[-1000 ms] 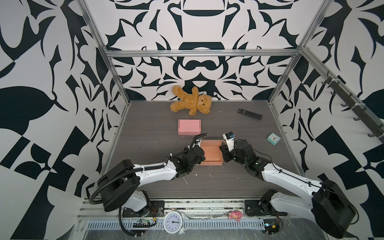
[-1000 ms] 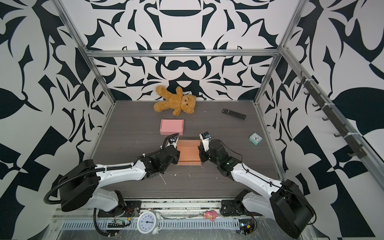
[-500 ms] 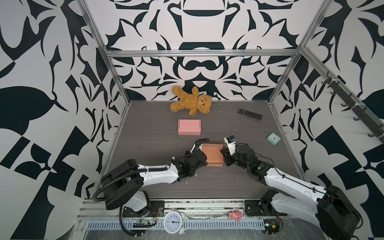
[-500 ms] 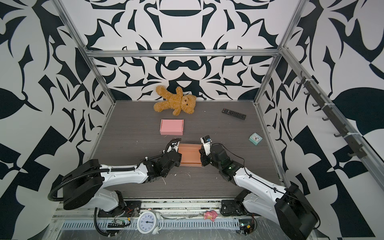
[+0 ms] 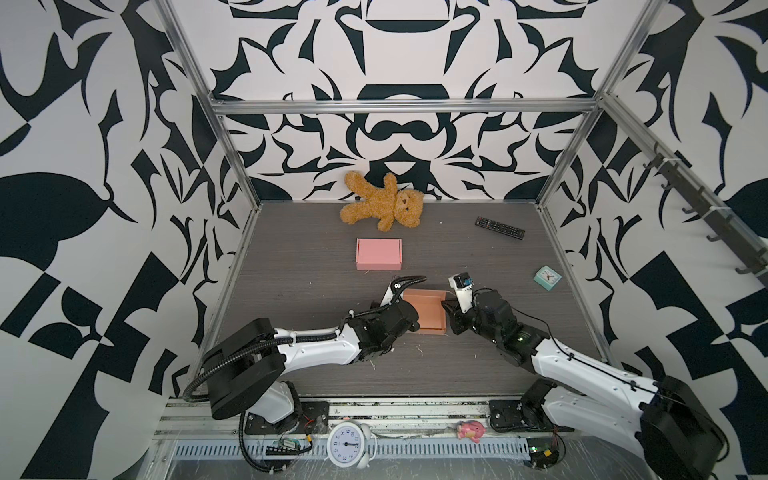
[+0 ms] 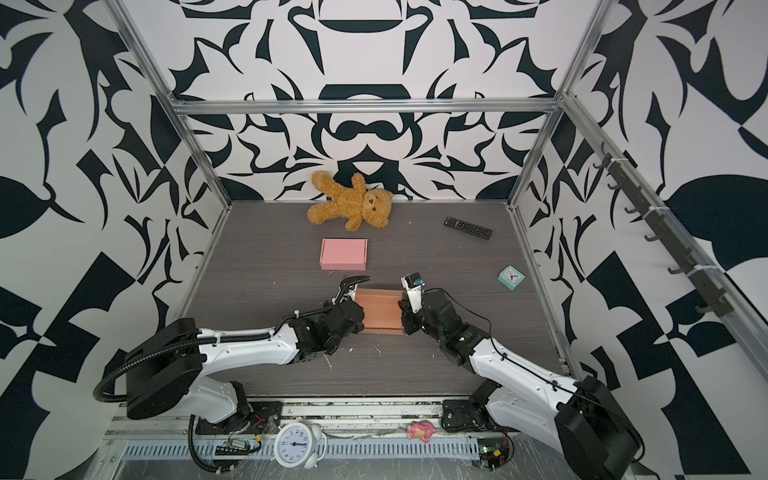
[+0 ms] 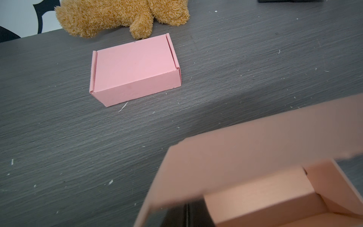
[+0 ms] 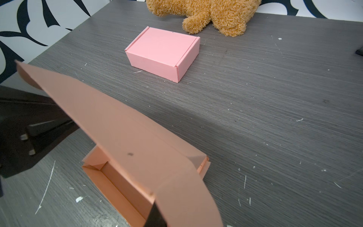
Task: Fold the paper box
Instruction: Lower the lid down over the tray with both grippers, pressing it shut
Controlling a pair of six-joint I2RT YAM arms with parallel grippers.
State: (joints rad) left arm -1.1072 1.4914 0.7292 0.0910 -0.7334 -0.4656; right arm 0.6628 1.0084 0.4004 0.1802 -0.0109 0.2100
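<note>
While the closed pink box (image 5: 378,254) and the teddy bear (image 5: 382,201) behind it lie toward the back of the bench (image 5: 299,291), the left pincer (image 5: 410,321) sits at the left side of the tan paper box (image 5: 428,311), which stands near the bench's middle. Its jaws are together. The left wrist view shows the raised lid flap (image 7: 255,149) lying across it, and I cannot tell whether any paper is pinched. The box's tray rests open on the bench. At its right side is the right pincer (image 5: 447,315). Only one dark finger (image 8: 155,216) shows under the flap's edge, so I cannot tell its state. Farther right lie a remote (image 5: 499,227) and a small teal clock (image 5: 547,277).
</note>
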